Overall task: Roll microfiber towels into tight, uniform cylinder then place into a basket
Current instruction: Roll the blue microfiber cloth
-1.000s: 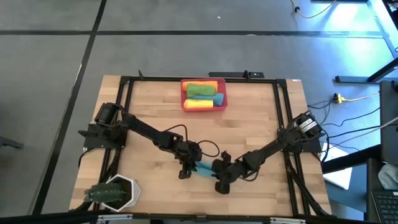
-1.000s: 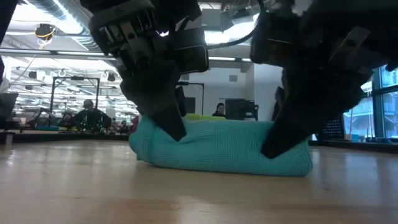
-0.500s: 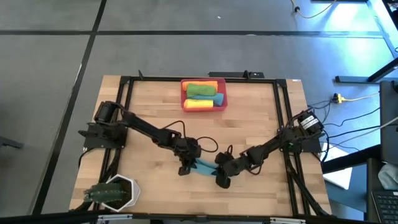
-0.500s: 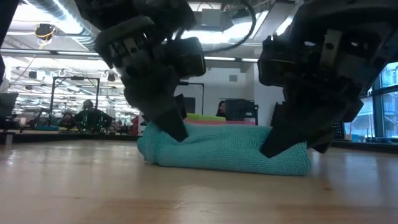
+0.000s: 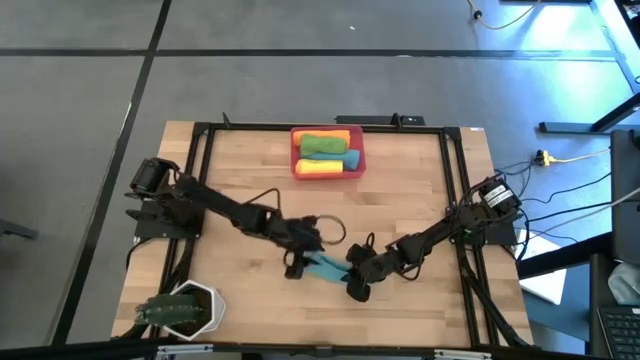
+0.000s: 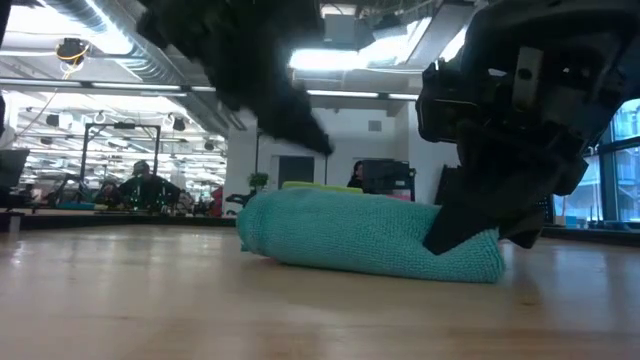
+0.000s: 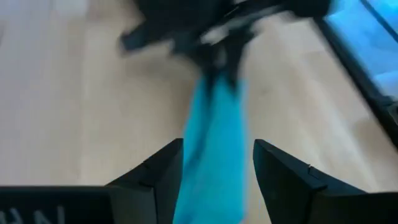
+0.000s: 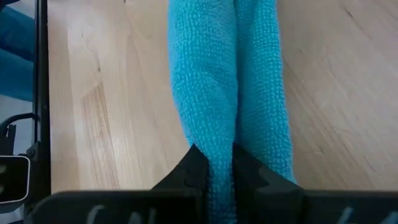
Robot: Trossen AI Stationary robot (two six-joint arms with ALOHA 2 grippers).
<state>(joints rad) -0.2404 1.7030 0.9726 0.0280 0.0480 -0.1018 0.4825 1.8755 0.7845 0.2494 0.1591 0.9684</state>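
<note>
- The rolled teal towel lies on the wooden table, in the lower middle of the high view, a bit slanted.
- The right gripper pinches the lower right end of this towel. Its fingers are squeezed close together on a fold of the cloth.
- The left gripper is at the towel's upper left end. Its fingers are spread apart, one on each side of the towel. In the low view this gripper is up off the towel, which lies flat on the table.
- The basket sits near the top edge of the table, in the upper middle of the high view, well apart from the teal towel.
- In the basket lie a green towel, a yellow towel, an orange towel and another teal towel. They fill most of it.
- Bare wood lies between the teal towel and the basket, so the way there is open.
- A black frame runs around the table edges.
- A white pot with a plant stands in the lower left corner, away from both arms.
- A looped black cable hangs just beside the left gripper.
</note>
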